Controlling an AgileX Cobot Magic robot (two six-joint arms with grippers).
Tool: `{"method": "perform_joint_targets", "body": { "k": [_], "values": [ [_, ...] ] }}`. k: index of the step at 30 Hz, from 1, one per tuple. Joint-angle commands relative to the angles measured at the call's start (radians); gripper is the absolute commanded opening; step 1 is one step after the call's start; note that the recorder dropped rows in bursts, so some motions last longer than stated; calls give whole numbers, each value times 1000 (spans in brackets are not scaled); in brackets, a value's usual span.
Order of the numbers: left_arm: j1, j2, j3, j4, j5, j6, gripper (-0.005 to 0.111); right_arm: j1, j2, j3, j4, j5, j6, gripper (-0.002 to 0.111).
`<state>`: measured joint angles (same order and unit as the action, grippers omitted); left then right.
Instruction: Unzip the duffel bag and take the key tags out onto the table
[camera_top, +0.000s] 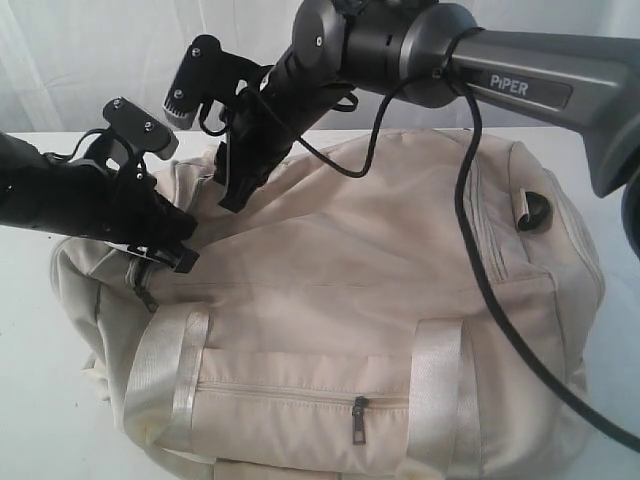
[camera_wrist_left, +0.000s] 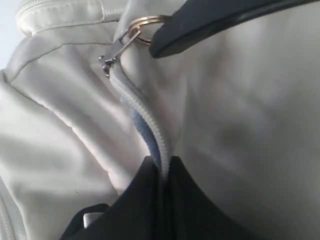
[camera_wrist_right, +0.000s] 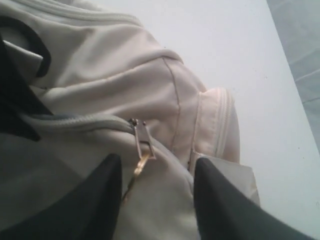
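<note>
White table (camera_top: 30, 400) with the cream duffel bag (camera_top: 340, 280) sat right on it, taking up most of the shot. Left gripper (camera_wrist_left: 164, 175) is pinched tight on the bag's zipper tape near one end. Right gripper (camera_wrist_right: 157, 160) has its jaws spread, straddling the zipper pull (camera_wrist_right: 141, 137) and its little gold ring (camera_wrist_right: 143, 162), not clamped on anything.

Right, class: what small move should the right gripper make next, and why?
Probably close the right gripper on the zipper pull. Its jaws stand open on either side of the pull, not gripping it, while the left gripper is shut, pinching the duffel bag at its seam, which should brace it for pulling.
</note>
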<state>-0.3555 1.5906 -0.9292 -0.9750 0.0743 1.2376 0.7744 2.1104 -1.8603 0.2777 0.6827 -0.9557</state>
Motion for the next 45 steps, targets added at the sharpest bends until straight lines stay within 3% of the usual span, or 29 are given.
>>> {"method": "perform_joint_targets", "body": {
  "k": [1,4,13,23,45],
  "values": [
    [-6,-12,11,-4,38,-5,0,13,16,-1,10,-43,-17,21],
    [-6,-12,11,-4,38,-5,0,13,16,-1,10,-92,3,0],
    [-6,-12,11,-4,31,-5,0,13,16,-1,-7,-130,26,0],
    [-6,-17,11,-4,31,-6,0,-18,23,-1,-109,-218,209,0],
    [-6,-28,11,-4,25,-8,0,-148,-2,-1,-210,-56,359,0]
  ]
}}
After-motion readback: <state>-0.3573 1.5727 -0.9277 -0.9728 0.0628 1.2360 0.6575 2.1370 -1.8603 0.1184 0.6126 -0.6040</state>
